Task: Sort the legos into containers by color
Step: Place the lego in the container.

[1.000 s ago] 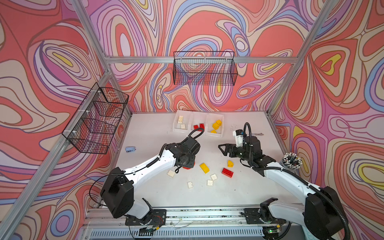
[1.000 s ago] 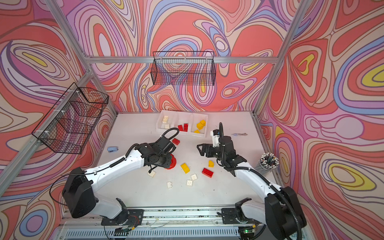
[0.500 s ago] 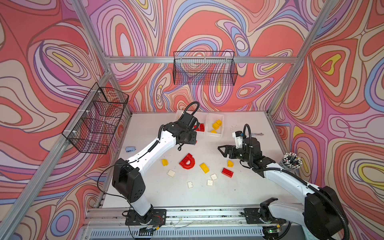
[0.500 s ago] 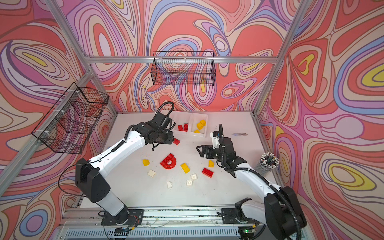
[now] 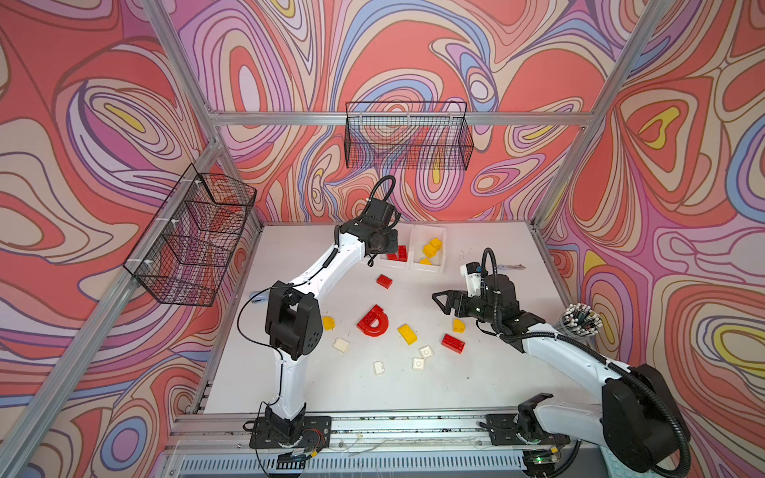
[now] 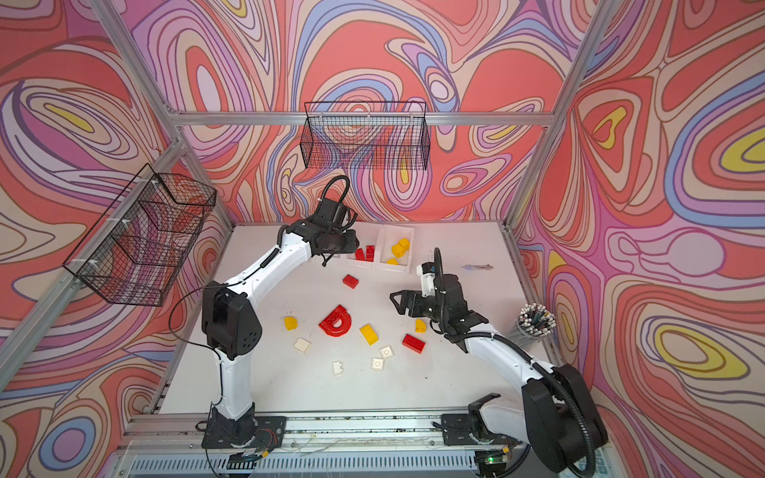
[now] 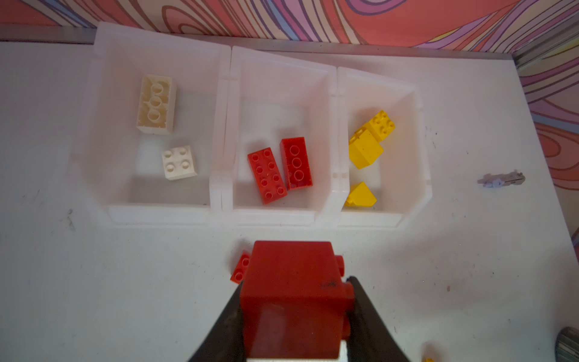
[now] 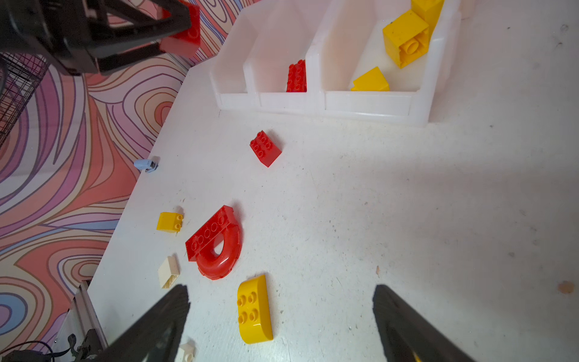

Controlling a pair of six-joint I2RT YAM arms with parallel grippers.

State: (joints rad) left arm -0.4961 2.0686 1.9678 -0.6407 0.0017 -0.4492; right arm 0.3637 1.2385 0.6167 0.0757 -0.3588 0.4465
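- White table [image 5: 476,385] fills the lower centre of both top views.
- Left gripper [image 7: 296,291], at the lower centre of the left wrist view, is clamped on a red brick [image 7: 288,266] that is raised off the table just short of the containers.
- Right gripper [image 8: 281,288] has its jaws wide apart and holds nothing. A rounded yellow brick [image 8: 253,308] lies on the table between its fingers in the right wrist view.
- Containers [image 7: 219,216] sit joined in a row across the upper half of the left wrist view. The left bin holds two white bricks, the middle two red, the right three yellow.
- Red arch piece [image 5: 374,322] lies flat at mid-table.
- Loose legos around it include a red block [image 5: 384,281] above it in frame, a second red block [image 5: 452,343] at lower right, and a white tile [image 5: 341,344] at lower left.
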